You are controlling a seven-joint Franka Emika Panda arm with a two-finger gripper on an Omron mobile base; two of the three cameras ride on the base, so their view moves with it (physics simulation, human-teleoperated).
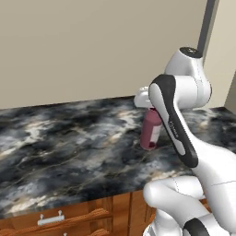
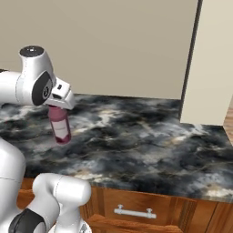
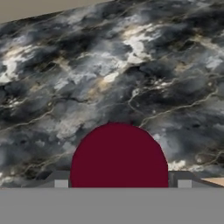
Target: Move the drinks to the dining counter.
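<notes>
Nearest, brown wooden drawers point(image 2: 136, 207) with silver bar handles sit under the counter point(image 2: 150, 150), a smooth black-and-grey marbled stone slab. On it, back from the front edge, stands the bottle point(image 1: 150, 132): a maroon-pink cylinder, white label, dark red rounded cap. The gripper point(image 2: 58, 105) pinches it at the top, a finger either side of the cap. It looks rigid, light and probably slick, so gripping below the cap seems safest.

Base views flanking (shared) counter point(image 1: 69, 147); hand-camera overhead.
</notes>
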